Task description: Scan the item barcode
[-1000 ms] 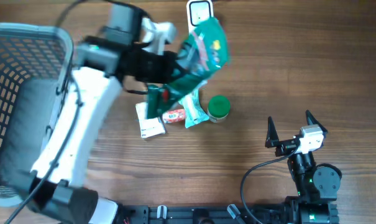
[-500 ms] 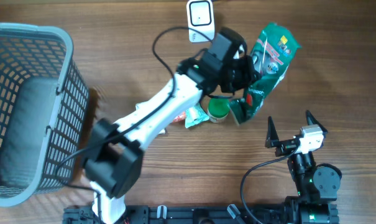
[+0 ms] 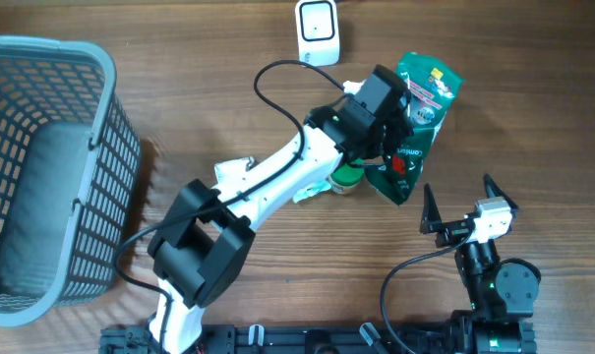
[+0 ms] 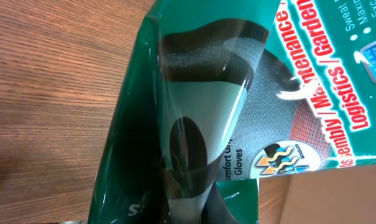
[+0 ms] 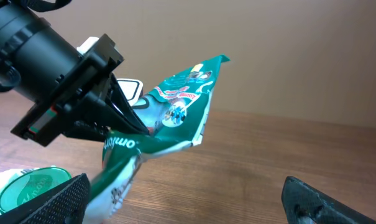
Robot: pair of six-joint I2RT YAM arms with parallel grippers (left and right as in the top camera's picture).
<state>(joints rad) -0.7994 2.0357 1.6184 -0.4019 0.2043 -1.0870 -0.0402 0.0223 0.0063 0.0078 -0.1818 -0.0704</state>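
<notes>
The item is a green glove packet (image 3: 420, 118) with red lettering, hanging above the table right of centre. My left gripper (image 3: 397, 123) is shut on it, and the packet (image 4: 237, 112) fills the left wrist view, hiding the fingers. The white barcode scanner (image 3: 317, 29) stands at the table's far edge, up and left of the packet. No barcode shows in any view. My right gripper (image 3: 462, 205) rests open near the front right with nothing between its fingers. The packet (image 5: 169, 124) hangs ahead of it and to the left, apart from its fingertips (image 5: 57, 199).
A grey mesh basket (image 3: 51, 59) fills the left side. A jar with a green lid (image 3: 348, 174) and a small white packet (image 3: 312, 187) lie under the left arm. The arm's cable (image 3: 277, 84) loops over the table near the scanner.
The left arm has swung the packet from left of the scanner across to the right, then drawn it slightly down and back. The right arm has not moved.
</notes>
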